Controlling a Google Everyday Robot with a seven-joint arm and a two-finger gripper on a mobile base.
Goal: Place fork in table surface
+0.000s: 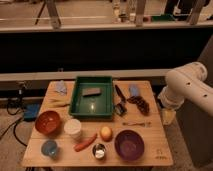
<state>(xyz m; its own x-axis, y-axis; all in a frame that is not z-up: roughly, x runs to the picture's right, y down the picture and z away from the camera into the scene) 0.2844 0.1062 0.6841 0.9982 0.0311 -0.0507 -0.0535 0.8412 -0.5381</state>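
The fork (pixel 136 123), slim and silvery, lies flat on the light wooden table surface (pixel 155 135), just above the purple bowl (pixel 129 145) and right of the green tray (pixel 91 96). My white arm (pixel 184 84) comes in from the right. My gripper (pixel 168 117) hangs at the table's right edge, to the right of the fork and apart from it.
A black-handled utensil (pixel 120 96), a dark object (pixel 139 104) and a blue item (pixel 134 90) lie right of the tray. An orange bowl (pixel 48 122), white cup (pixel 74 128), blue cup (pixel 49 148), carrot (pixel 85 143), round fruit (pixel 106 133) and small metal cup (pixel 99 151) sit in front.
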